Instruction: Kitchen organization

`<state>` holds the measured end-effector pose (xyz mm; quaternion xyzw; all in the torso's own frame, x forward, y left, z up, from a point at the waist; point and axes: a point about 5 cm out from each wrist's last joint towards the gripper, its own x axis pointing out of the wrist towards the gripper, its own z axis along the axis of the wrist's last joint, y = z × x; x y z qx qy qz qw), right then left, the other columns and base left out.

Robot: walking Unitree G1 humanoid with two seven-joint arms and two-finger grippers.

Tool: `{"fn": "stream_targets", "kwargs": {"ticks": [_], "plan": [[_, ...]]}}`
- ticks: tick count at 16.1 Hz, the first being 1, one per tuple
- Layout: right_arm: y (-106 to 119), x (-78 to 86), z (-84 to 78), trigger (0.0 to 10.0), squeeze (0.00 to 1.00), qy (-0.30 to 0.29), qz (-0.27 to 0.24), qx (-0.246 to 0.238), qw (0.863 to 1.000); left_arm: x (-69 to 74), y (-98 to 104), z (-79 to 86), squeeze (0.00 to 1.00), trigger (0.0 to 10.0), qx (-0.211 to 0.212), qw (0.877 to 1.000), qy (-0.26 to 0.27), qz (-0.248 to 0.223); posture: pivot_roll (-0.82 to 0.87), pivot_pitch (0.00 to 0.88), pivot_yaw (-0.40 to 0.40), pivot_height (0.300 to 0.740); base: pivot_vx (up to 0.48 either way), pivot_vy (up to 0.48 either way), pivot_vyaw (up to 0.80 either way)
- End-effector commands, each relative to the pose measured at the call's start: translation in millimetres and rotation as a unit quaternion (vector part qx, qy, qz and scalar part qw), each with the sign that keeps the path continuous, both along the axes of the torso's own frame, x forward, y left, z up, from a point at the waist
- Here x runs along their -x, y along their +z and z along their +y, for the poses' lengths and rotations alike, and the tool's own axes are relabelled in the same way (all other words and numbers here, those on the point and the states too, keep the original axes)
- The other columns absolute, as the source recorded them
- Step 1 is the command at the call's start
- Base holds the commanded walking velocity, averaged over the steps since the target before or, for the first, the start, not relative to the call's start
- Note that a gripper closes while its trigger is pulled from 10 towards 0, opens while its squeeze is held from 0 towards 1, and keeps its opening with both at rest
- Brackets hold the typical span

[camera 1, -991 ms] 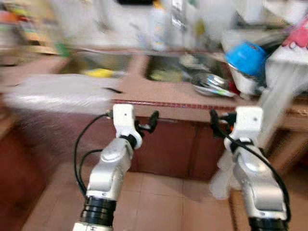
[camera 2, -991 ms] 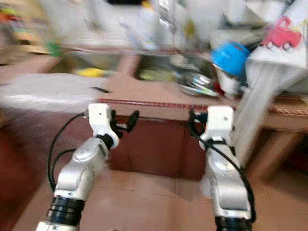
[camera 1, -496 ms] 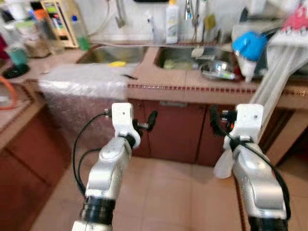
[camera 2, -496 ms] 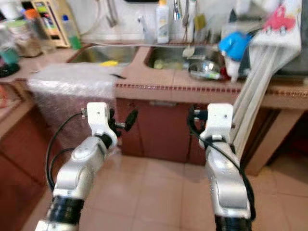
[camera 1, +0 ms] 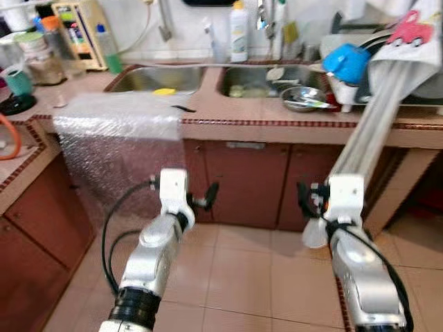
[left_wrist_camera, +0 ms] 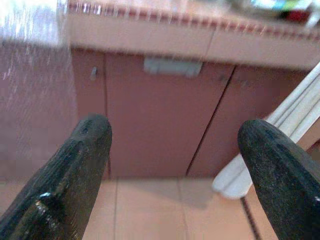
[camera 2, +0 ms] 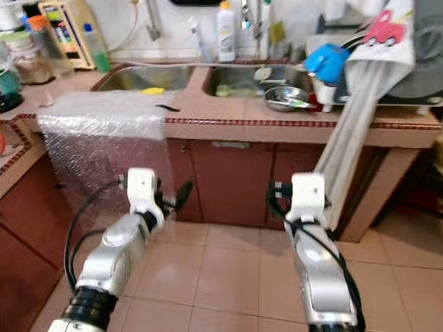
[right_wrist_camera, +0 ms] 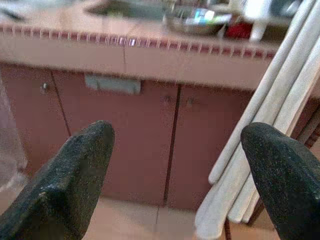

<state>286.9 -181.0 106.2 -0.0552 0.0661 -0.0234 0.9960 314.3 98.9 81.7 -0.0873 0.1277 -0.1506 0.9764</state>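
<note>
Standing back from the counter (camera 1: 291, 114), left gripper (left_wrist_camera: 172, 165) and right gripper (right_wrist_camera: 177, 167) both spread wide and empty, dishes waiting in the sink (camera 1: 266, 81); likely next: stepping closer before any reach.

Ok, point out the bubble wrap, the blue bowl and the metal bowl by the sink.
bubble wrap (camera 1: 118, 149), left eye view, middle of the hanging sheet
blue bowl (camera 1: 346, 63), left eye view, its upturned outside
metal bowl (camera 1: 302, 97), left eye view, its inside
</note>
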Motion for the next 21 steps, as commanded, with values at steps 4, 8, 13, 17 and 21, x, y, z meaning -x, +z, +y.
{"fn": "stream_targets", "kwargs": {"ticks": [4,8,13,17,21], "plan": [[-44.9,5.3,0.7,10.0,0.00,0.001,0.070,-0.022,0.997,14.5,-50.7,15.2,0.00,10.0,-0.062,0.995,-0.009,0.078,-0.09,0.000,0.097,0.740,0.000,0.000,0.00],[-124.1,35.2,-8.6,10.0,0.00,-0.027,0.223,-0.040,0.974,62.5,-119.6,38.5,0.00,10.0,-0.135,0.965,-0.035,0.222,-0.09,0.000,0.095,0.740,0.000,0.000,0.00],[-175.1,86.3,-16.6,10.0,0.00,-0.029,0.369,0.000,0.929,95.3,-147.5,59.2,0.00,10.0,-0.125,0.935,-0.003,0.332,-0.10,0.000,0.105,0.740,0.000,0.000,-0.31],[-196.6,124.1,-22.2,10.0,0.00,-0.013,0.437,0.029,0.899,96.9,-149.8,58.6,0.00,10.0,-0.141,0.930,-0.028,0.338,-0.08,0.000,0.106,0.740,0.000,0.000,-0.76],[-196.9,122.6,-19.3,10.0,0.00,0.005,0.436,0.034,0.899,103.9,-153.7,71.2,0.00,10.0,-0.217,0.916,-0.046,0.335,-0.09,0.000,0.094,0.740,0.000,0.000,-0.76]]}}
